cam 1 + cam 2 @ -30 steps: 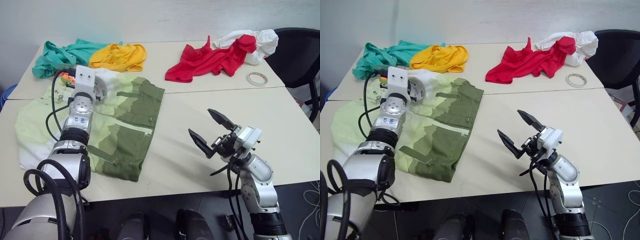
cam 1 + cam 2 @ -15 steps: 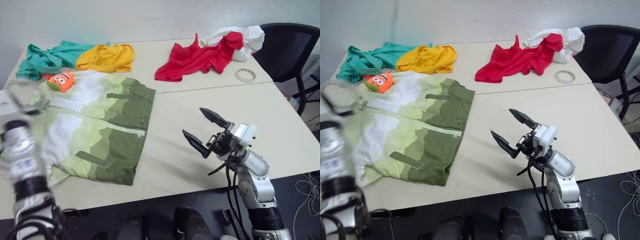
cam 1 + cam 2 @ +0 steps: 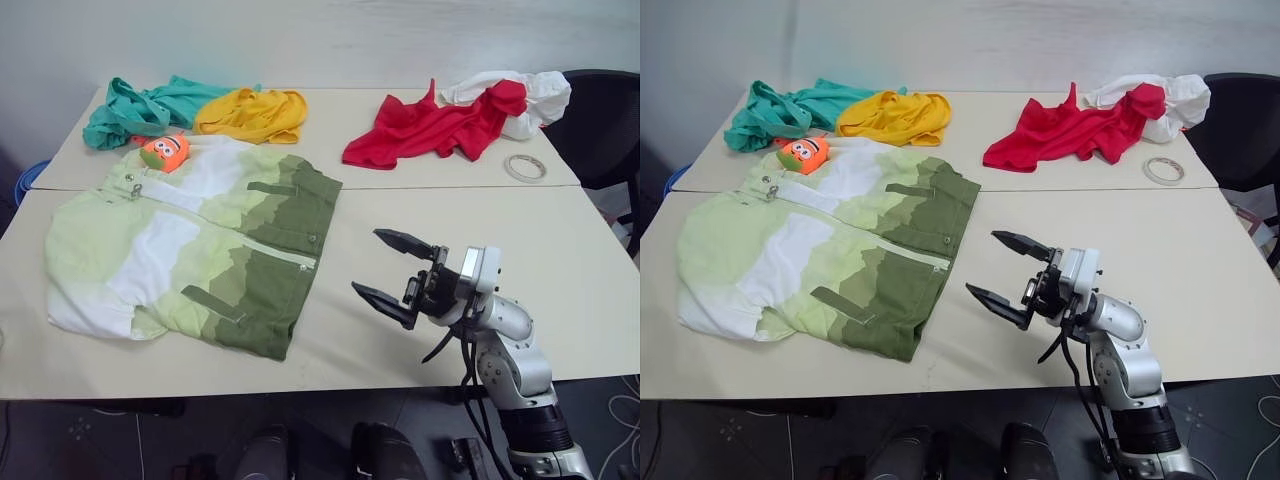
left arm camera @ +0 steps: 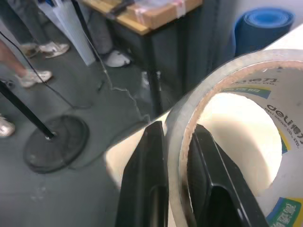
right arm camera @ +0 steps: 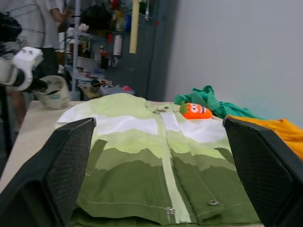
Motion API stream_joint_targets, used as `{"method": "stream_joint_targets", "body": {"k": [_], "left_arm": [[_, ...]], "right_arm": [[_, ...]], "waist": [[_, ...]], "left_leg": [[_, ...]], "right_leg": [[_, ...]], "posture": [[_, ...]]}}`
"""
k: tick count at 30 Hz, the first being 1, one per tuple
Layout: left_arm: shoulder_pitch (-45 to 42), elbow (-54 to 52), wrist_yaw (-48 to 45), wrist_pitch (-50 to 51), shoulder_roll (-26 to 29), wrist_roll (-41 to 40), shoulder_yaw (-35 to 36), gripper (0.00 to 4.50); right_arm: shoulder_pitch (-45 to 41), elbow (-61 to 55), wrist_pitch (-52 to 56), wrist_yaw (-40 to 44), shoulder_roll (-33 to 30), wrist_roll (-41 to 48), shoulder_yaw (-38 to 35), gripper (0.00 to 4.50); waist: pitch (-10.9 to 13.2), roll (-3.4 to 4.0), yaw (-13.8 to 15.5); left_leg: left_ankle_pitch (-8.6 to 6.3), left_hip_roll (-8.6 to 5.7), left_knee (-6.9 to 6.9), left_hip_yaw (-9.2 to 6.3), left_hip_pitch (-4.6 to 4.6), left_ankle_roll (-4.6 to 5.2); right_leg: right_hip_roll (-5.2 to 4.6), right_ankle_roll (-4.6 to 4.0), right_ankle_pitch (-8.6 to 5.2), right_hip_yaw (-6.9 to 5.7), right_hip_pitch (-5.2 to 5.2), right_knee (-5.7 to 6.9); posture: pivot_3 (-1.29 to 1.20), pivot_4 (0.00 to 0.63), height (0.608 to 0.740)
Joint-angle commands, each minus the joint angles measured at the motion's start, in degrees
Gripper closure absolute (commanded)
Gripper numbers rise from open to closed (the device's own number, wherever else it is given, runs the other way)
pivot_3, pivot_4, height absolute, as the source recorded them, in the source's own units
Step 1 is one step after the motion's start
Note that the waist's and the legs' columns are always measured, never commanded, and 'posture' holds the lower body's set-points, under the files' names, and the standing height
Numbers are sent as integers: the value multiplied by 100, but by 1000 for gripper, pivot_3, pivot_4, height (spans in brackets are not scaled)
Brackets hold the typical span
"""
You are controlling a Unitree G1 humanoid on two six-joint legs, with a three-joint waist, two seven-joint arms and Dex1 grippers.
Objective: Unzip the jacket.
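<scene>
The jacket, banded white, lime and olive, lies flat on the left half of the table. Its white zipper runs from the collar near the far left down to the hem. My right gripper hovers open just right of the hem, fingers pointing at the jacket with nothing between them. The right wrist view looks along the zipper from the hem side. Over the table's left end, my left gripper is shut on the wall of a clear tape roll. That same tape roll appears past the jacket's far edge.
An orange plush toy rests at the jacket's collar. Teal, yellow and red garments and a white cloth lie along the back. Another tape roll sits far right, near a black chair.
My left arm has pulled back off the jacket to the left, carrying the tape roll, which uncovers the collar and the orange toy. The right gripper has turned slightly leftward and stayed open.
</scene>
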Motion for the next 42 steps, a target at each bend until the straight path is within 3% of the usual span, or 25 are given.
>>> {"method": "stream_joint_targets", "body": {"k": [1, 6, 11, 12, 14, 18, 24, 30, 36, 39, 42], "left_arm": [[-55, -299, 153, 402, -86, -184, 171, 3044], [-155, -374, 190, 403, 35, -153, 296, 1476], [72, -1120, -467, 318, 66, -551, 381, 125], [123, -1176, -673, 209, 94, -638, 426, 56], [171, -1197, -1021, -11, 202, -795, 566, 56], [604, -978, -2370, -650, 934, -658, 265, 56], [916, 139, -3713, -270, 2119, -414, -926, 56], [-8, 1345, -4019, 72, 2752, -96, -2099, 56], [-957, 2350, -4177, 318, 2937, 120, -2785, 56], [-1305, 2646, -4348, 495, 2909, 103, -3019, 644], [-1468, 2839, -4542, 528, 2926, 167, -3245, 1527]], "right_arm": [[-81, -252, -266, 904, -225, 103, 280, 0], [-200, -118, -98, 1076, -287, 155, 315, 0], [-249, -355, 1010, 404, -347, 397, 271, 0], [-216, -427, 1134, 419, -414, 336, 356, 0], [-143, -544, 1304, 334, -486, 145, 491, 0], [-143, -558, 1575, 41, -521, -274, 734, 0], [-570, 369, 196, 424, -358, -1448, 1366, 0], [-1480, 2034, -1828, 220, 270, -2869, 2113, 0], [-2230, 3291, -2341, -284, 983, -3596, 2495, 0], [-2439, 3751, -2284, -429, 1242, -3817, 2613, 612], [-2494, 3904, -2355, -552, 1357, -3834, 2580, 1589]], "waist": [[1, 3, -22], [0, 0, -124], [-4, -7, -154], [-3, -5, -152], [-1, -2, -150], [-3, -6, -155], [17, 34, -158], [11, 16, -290], [11, 16, -402], [10, 14, -454], [10, 14, -460]], "left_leg": [[1, 0, -5, 2, 0, 0], [3, 10, -6, 5, 0, 3], [-2, 15, -5, 9, 0, -5], [-2, 15, -5, 9, 0, -5], [-4, 15, -7, 10, -1, -9], [-7, 22, -7, 11, -3, -14], [-8, 19, -9, 30, 2, -15], [-4, 35, -15, 39, -7, -17], [8, 41, -12, 50, -4, 1], [8, 50, -9, 50, -5, 0], [10, 57, -7, 50, -3, -4]], "right_leg": [[2, 0, 0, -1, 0, 7], [9, 0, 0, -18, -6, 26], [6, -1, -1, -17, -8, 25], [6, -1, -1, -16, -9, 24], [6, -7, -4, -15, -10, 18], [10, -15, -8, -18, -11, -3], [8, -26, -14, -9, -20, -6], [25, -36, -20, -21, -42, 38], [42, -47, -26, -30, -48, 55], [80, -47, -26, -27, -48, 59], [90, -49, -27, -21, -47, 60]], "posture": [[0, 150, 740], [0, 150, 740], [0, 150, 740], [0, 150, 740], [0, 150, 740], [0, 150, 740], [0, 150, 740], [0, 150, 740], [0, 150, 740], [0, 150, 740], [0, 150, 740]]}}
